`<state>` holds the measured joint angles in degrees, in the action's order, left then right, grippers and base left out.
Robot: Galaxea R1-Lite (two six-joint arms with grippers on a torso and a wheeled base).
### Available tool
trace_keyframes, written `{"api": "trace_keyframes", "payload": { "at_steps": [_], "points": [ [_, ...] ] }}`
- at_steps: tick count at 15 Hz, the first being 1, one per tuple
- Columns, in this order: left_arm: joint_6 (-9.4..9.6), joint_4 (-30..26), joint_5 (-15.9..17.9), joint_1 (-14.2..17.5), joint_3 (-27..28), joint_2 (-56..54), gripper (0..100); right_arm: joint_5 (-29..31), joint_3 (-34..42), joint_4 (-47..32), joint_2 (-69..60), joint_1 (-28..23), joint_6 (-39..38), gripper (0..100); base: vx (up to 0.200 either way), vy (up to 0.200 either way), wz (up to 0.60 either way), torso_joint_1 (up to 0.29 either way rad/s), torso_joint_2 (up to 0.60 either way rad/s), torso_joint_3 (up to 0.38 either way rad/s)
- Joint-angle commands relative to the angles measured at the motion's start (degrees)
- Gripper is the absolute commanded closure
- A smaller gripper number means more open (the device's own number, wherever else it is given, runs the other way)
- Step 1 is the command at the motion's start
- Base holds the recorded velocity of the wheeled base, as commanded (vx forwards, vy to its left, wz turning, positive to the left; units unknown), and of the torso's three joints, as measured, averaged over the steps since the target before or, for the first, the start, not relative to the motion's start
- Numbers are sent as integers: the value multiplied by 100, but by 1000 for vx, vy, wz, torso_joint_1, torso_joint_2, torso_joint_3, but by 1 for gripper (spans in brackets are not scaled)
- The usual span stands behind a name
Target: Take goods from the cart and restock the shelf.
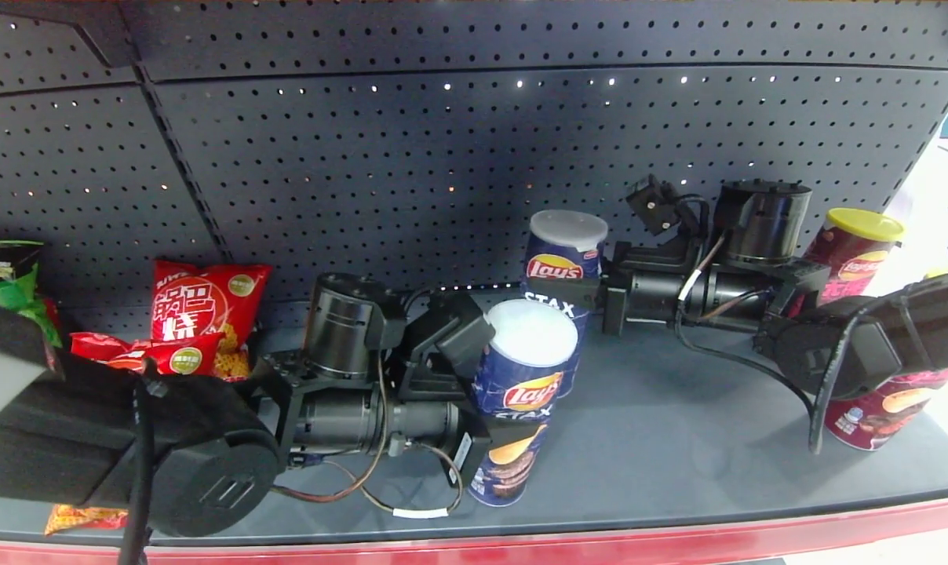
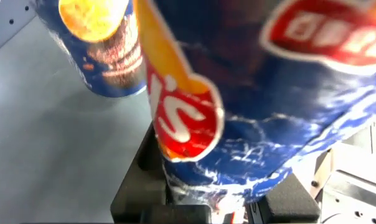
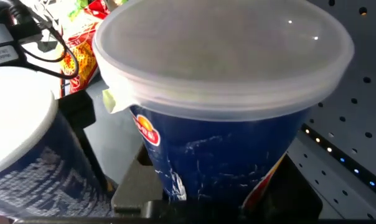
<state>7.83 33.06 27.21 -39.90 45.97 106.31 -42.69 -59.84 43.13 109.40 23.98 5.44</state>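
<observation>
Front blue can [image 1: 517, 400]: it is on the shelf [image 1: 678, 447], near the front edge, and it leans a little. I cannot tell if its bottom rests fully on the board.
Rear blue can [image 1: 564, 259]: upright, just behind the front one and closer to the pegboard [image 1: 443, 173]. Its bottom edge is in view.
Left hand [image 1: 486, 408]: it pinches the front blue can from both sides.
Right hand [image 1: 576, 294]: it is at the right of the rear blue can and pinches it at about mid height.
Neighbours: maroon cans [image 1: 855, 247] stand at the right end and red snack bags [image 1: 207, 306] at the left. Both are well apart from the blue cans.
Step in hand: I judge it is the placing. Both cans are at the shelf but not yet released.
Next move: the front can needs to be set straight and fully down. Then each hand should spread and draw back without pushing the other can, because the two cans stand very close together.
</observation>
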Motion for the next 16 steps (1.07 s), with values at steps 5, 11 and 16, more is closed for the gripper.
{"api": "trace_keyframes", "payload": {
  "at_steps": [5, 11, 16],
  "points": [
    [-18, -19, -155, 44, -370, -252, 0, 24, 8, 2, -15, 28, 1, 100, 0, 0, 0, 0, 0, 0],
    [-18, -28, -163, 132, -405, -339, 0, 24, 25, 2, -24, 37, 1, 100, 0, 0, 0, 0, 0, 0],
    [-27, -37, -339, 378, -844, -832, 0, 33, 25, 2, -15, 54, -8, 100, 0, 0, 0, 0, 0, 0]
  ]
}}
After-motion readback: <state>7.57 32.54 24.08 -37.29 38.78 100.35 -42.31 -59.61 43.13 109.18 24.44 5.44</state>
